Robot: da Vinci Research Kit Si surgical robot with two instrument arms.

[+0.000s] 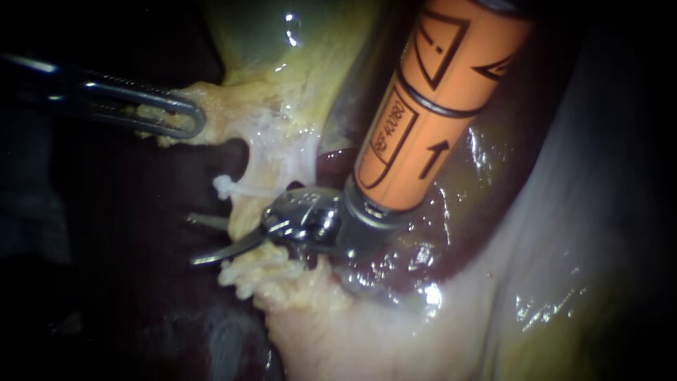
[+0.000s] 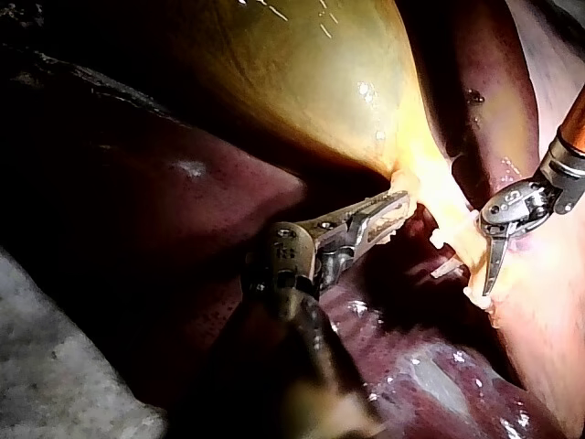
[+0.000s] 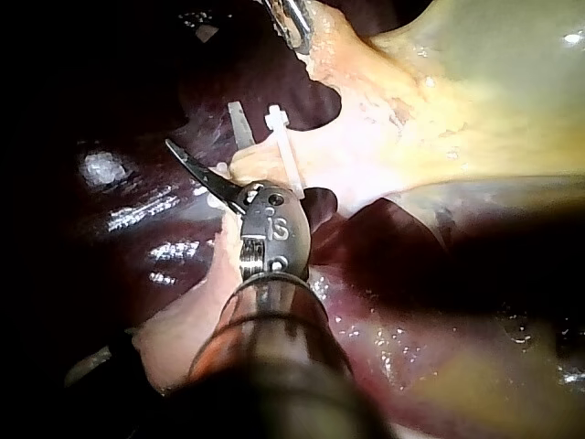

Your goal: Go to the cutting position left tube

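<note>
Currently the liver [image 3: 119, 229] lies dark and wet around the gallbladder [image 2: 302, 82]. The left tool [image 1: 187, 118], entering from the left, is clenched on yellow tissue [image 1: 226, 113] at the gallbladder's narrow end. The right tool [image 1: 201, 240], on an orange shaft [image 1: 430, 106], is released, its two curved blades [image 1: 226, 252] spread apart. The tube [image 1: 243, 215] passes between those blades. A white clip [image 1: 226, 187] sits on the tube just beside the upper blade.

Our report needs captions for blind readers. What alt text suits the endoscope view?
The orange-shafted right instrument holds open blades at a pale tube, just below a white clip. The left instrument grips the gallbladder by its yellow edge, and dark liver lies behind.
</note>
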